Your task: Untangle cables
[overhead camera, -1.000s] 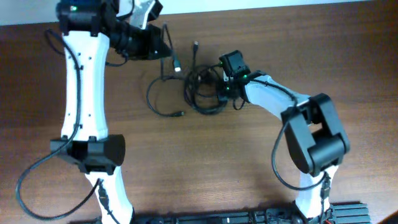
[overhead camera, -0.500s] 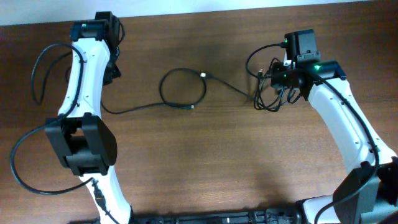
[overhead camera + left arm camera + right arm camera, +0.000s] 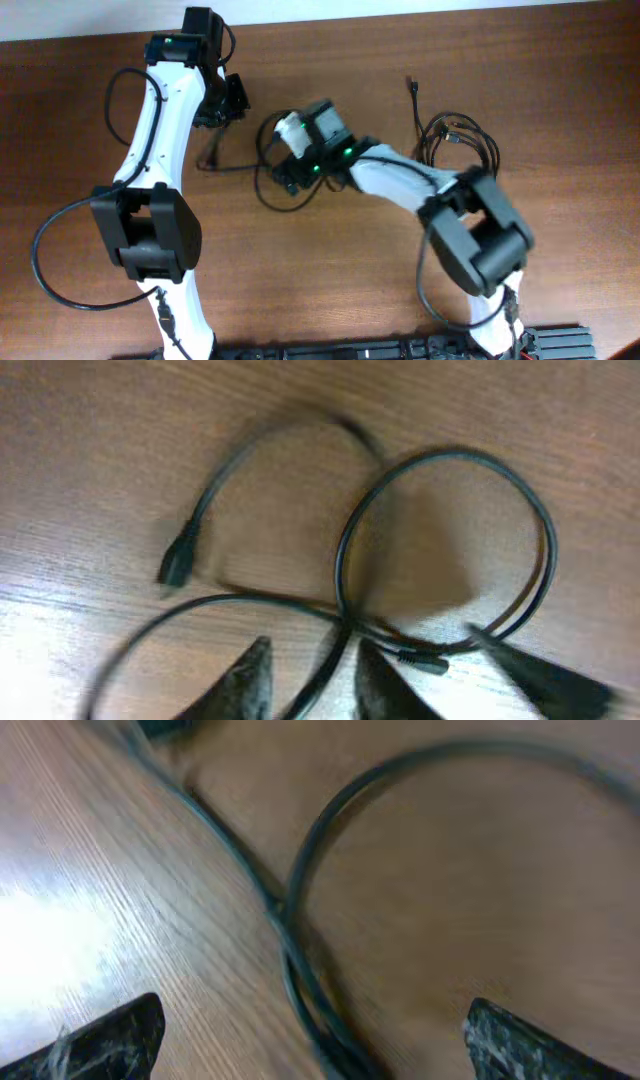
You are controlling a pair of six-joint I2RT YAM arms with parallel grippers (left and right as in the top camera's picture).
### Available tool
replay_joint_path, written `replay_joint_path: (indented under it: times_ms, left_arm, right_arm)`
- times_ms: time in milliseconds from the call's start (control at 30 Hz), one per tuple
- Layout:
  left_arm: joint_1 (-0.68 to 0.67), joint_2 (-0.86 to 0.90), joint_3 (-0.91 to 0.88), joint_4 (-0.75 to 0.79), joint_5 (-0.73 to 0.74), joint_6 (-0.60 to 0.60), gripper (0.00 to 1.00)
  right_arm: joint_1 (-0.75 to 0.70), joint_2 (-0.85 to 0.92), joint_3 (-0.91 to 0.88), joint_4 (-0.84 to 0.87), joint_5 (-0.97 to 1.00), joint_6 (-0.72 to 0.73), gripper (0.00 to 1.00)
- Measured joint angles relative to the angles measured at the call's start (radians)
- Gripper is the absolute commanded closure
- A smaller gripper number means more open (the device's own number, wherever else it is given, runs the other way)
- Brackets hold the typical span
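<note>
Progress: cables (image 3: 300,195) are lying in two groups now, so I am judging the task as partly done, perhaps half.
Right group: tangled coil (image 3: 462,140) is resting on the table (image 3: 330,290) at the right side, well apart from both grippers and waiting to be opened.
Middle group: loose loop (image 3: 450,453) is crossing over another cord, with a plug (image 3: 178,565) lying free beside it.
Left gripper (image 3: 315,650): it is hanging well above that crossing, fingers a little apart, one cord running between them but not pinched.
Right gripper (image 3: 312,1010): it is hovering over the same loop with fingers spread wide, holding nothing.
Change from half a second ago: right arm is now reaching across to the middle instead of staying by the coil, left arm is sitting nearer, and the cord joining loop and coil is no longer showing.
</note>
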State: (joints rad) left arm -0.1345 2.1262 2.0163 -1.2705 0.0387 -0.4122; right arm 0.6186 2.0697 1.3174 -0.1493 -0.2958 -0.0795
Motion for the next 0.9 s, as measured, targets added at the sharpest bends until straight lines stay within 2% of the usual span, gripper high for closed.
replay_joint_path:
  times_ms: [33, 67, 100, 133, 200, 233, 367, 467, 500, 533, 600, 667, 800, 900]
  left_arm:
    - [0.000, 0.000, 0.000, 0.006, 0.000, -0.010, 0.42]
    - [0.000, 0.000, -0.001, 0.014, 0.000, -0.020, 0.27]
    - [0.000, 0.000, -0.001, 0.035, 0.003, -0.027, 0.23]
    - [0.000, 0.000, -0.001, 0.041, 0.003, -0.031, 0.21]
    - [0.000, 0.000, -0.001, 0.050, 0.003, -0.038, 0.14]
    - [0.000, 0.000, -0.001, 0.052, 0.003, -0.039, 0.13]
    - [0.000, 0.000, -0.001, 0.057, -0.005, -0.041, 0.07]
    - [0.000, 0.000, -0.001, 0.054, -0.010, -0.041, 0.05]
    - [0.001, 0.000, -0.001, 0.045, -0.012, -0.041, 0.01]
    - [0.001, 0.000, -0.001, 0.045, -0.012, -0.041, 0.01]
    - [0.001, 0.000, -0.002, 0.040, -0.012, -0.042, 0.01]
    - [0.001, 0.000, -0.002, 0.034, -0.012, -0.042, 0.01]
    - [0.002, 0.000, -0.002, 0.025, -0.012, -0.042, 0.01]
    - [0.002, 0.000, -0.002, 0.045, -0.012, -0.042, 0.01]
  right_arm:
    - [0.033, 0.051, -0.001, 0.033, 0.025, -0.008, 0.21]
    - [0.044, 0.061, 0.000, 0.059, 0.037, -0.013, 0.57]
    - [0.049, 0.065, 0.000, 0.058, 0.046, -0.018, 0.87]
    - [0.049, 0.066, 0.000, 0.050, 0.053, -0.024, 0.96]
    - [0.050, 0.068, 0.003, 0.021, 0.053, 0.025, 0.96]
    - [0.050, 0.067, 0.009, 0.001, 0.036, 0.048, 0.96]
    - [0.049, -0.051, 0.000, -0.277, -0.011, 0.080, 0.96]
    - [0.050, -0.323, 0.003, -0.495, 0.105, 0.079, 0.96]
    - [0.050, -0.483, -0.003, -0.638, 0.219, 0.079, 0.96]
    - [0.050, -0.528, 0.000, -0.671, 0.257, 0.079, 0.96]
    - [0.035, -0.737, -0.002, -0.806, 0.465, 0.115, 0.96]
    - [-0.049, -0.844, -0.001, -0.758, 0.539, 0.148, 0.96]
    - [-0.117, -0.854, -0.006, -0.597, 0.589, 0.175, 0.96]
    - [-0.120, -0.828, -0.006, -0.567, 0.308, 0.087, 0.96]
